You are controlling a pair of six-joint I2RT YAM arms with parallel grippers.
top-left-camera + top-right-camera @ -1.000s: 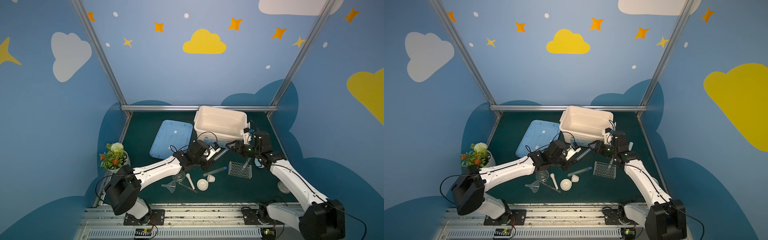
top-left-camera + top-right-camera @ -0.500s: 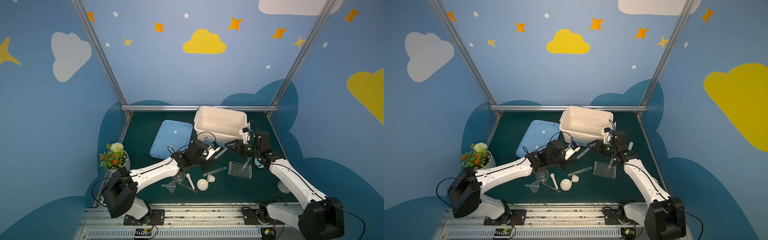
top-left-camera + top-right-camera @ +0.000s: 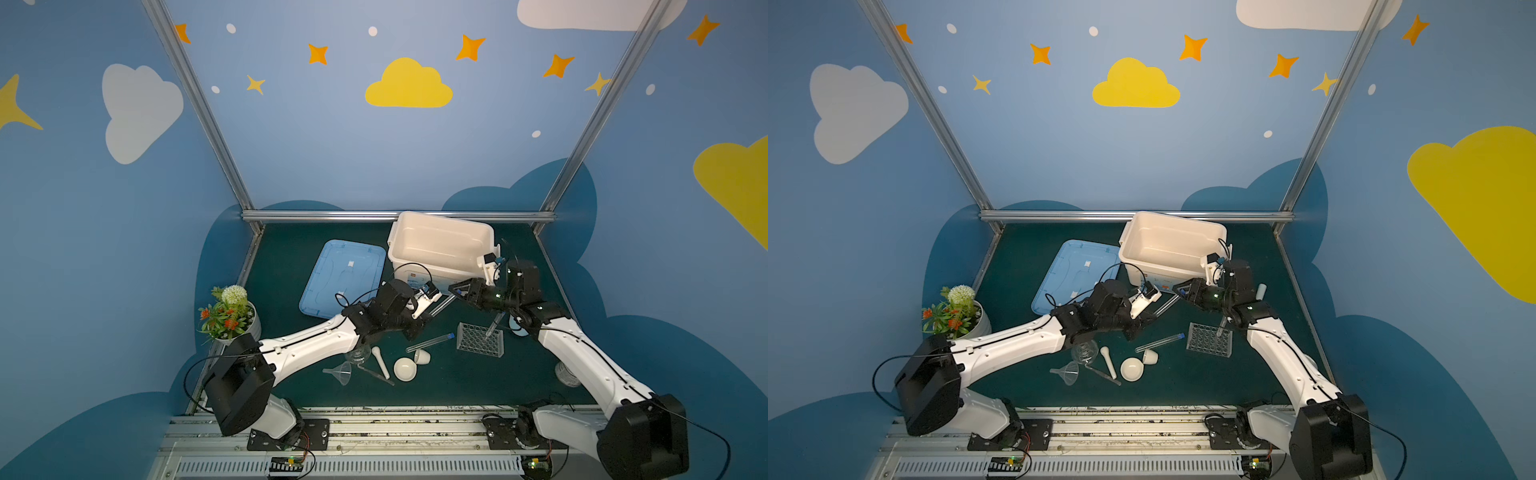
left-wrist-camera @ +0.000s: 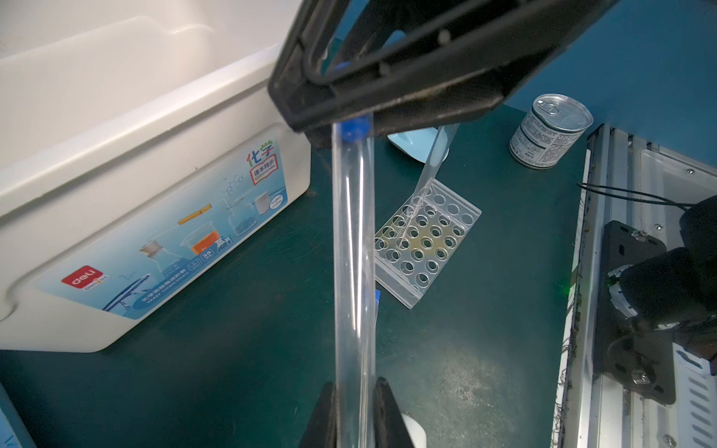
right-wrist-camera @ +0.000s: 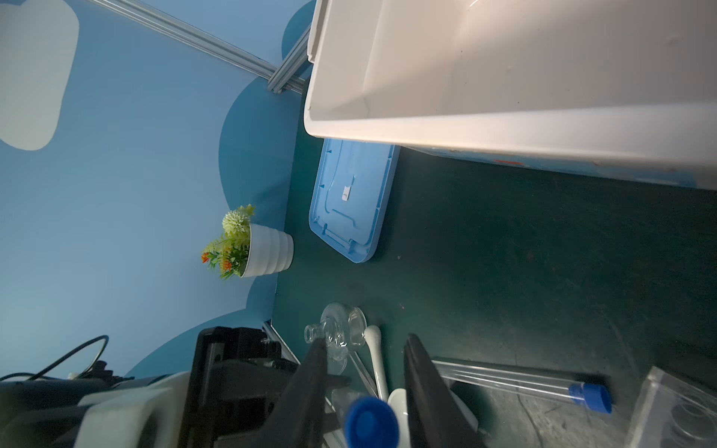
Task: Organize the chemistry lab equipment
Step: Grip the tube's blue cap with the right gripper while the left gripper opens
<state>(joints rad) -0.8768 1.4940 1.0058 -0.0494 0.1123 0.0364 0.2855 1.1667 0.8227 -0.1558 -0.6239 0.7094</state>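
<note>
1 tube (image 4: 355,252) in left gripper (image 4: 355,391), near bin wall (image 4: 155,217).

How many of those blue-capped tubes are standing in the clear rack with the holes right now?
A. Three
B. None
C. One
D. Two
C: only one tube stands, tilted, in the clear rack; another tube lies on the mat beside it, and the left tool grips the third tube in the air.
</note>
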